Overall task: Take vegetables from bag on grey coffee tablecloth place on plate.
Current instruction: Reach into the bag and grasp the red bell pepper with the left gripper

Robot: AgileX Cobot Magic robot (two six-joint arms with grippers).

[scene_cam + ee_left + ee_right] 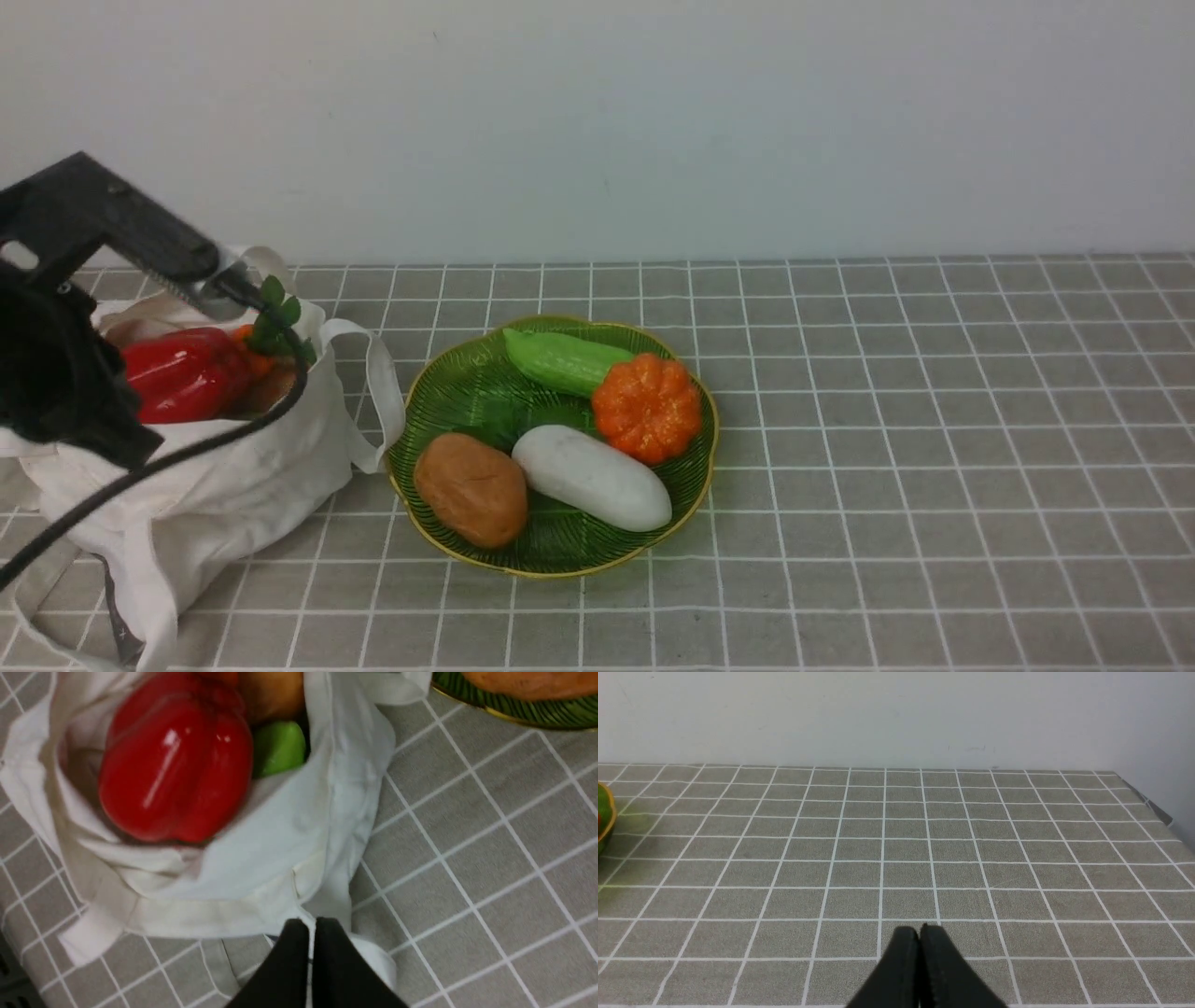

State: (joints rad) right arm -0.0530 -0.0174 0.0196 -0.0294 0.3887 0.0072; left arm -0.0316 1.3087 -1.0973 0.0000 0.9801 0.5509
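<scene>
Nearest to us, the left wrist view shows the left gripper [310, 926]. Its two black fingers are pressed together with only a thin slit between them, and we see nothing gripped there. They hang above the edge of the floppy off-white canvas bag [280, 858], where a flat strap [219, 961] lies on the grey-brown tablecloth with thin white grid lines [490, 858]. The right wrist view shows the right gripper [920, 935] closed in the same way, over bare cloth. The front view does not show this gripper.

In the front view the black left arm [56, 373] covers the left part of the bag, and a black cable [187, 448] runs across its front. The bag stands at the left of the cloth with its mouth open. The glossy red lobed bell pepper [173, 765] lies inside it, on top. The left wrist view, looking from above, shows a smooth light green piece [278, 746] and a tan rounded piece [271, 695] just beside the pepper. Only the front view shows a small orange piece with dark green leaves [271, 322] at the far rim of the bag.

Just to the right of the bag is the round translucent green plate with ribbed lines and a thin gold rim [467, 383]. It holds a brown potato [471, 488] at the near left and a long white radish [593, 476] beside it. Behind them are an orange pumpkin [647, 408] and a green cucumber [565, 359]. Farther away there is more cloth, then the pale wall [653, 121].
</scene>
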